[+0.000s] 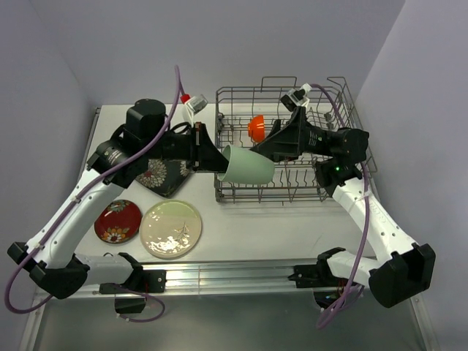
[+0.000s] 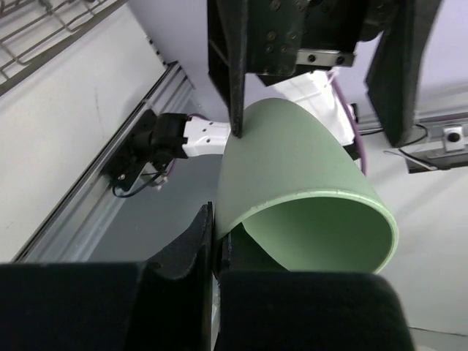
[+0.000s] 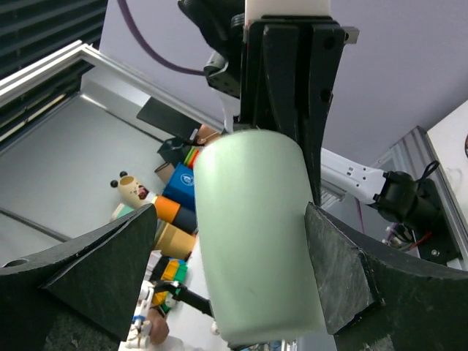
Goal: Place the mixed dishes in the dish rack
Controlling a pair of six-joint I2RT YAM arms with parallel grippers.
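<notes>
A pale green cup (image 1: 252, 170) hangs on its side in the air over the 8 o'clock corner of the large grey wire dish rack (image 1: 272, 191), between the two arms. The left gripper (image 1: 219, 157) is closed on the cup's wall at the open rim. In the left wrist view one finger (image 2: 196, 245) presses the outside of the wall and the other sits inside the mouth. The right gripper (image 1: 272, 150) reaches in from 3 o'clock with its jaws spread wide, straddling the narrower base end. In the right wrist view one finger (image 3: 110, 263) stands clear of the cup with a gap showing, and the other (image 3: 336, 263) lies just beside the cup's side. I cannot tell whether it touches.

A small orange bowl (image 1: 256, 126) already sits among the tines in the rack's 10 o'clock part. On the white table (image 1: 248, 219), a black square floral plate (image 1: 164, 175) lies at 9 o'clock of the rack, partly under the left arm. A larger cream round plate with a leaf sprig (image 1: 171, 229) lies at 7 o'clock of the rack. A small red flowered round plate (image 1: 118, 221) lies just beside it at its 9 o'clock.
</notes>
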